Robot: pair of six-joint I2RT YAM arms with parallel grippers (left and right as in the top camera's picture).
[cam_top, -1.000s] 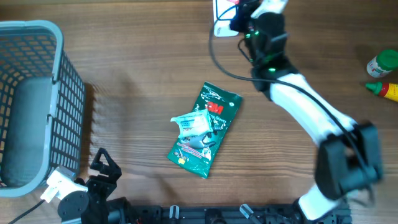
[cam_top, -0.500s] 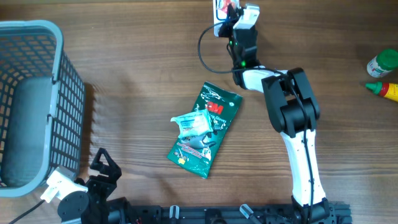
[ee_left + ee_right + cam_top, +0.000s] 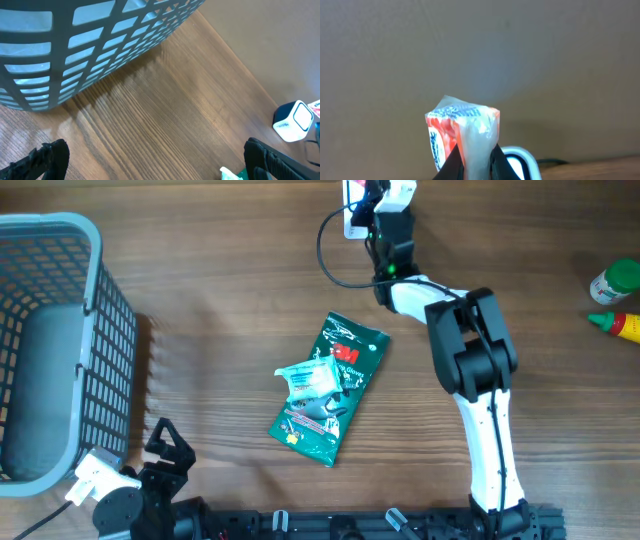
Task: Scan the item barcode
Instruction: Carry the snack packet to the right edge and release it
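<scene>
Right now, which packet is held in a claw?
The orange-and-white packet, pinched in the right claw near the scanner. The green packet and the small blue-white one on it lie on the table, untouched.

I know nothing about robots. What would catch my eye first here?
At the table's far edge, the right claw pinches an orange-and-white packet by a small white scanner. A green pouch lies mid-table, and a big blue basket fills the left side.
</scene>
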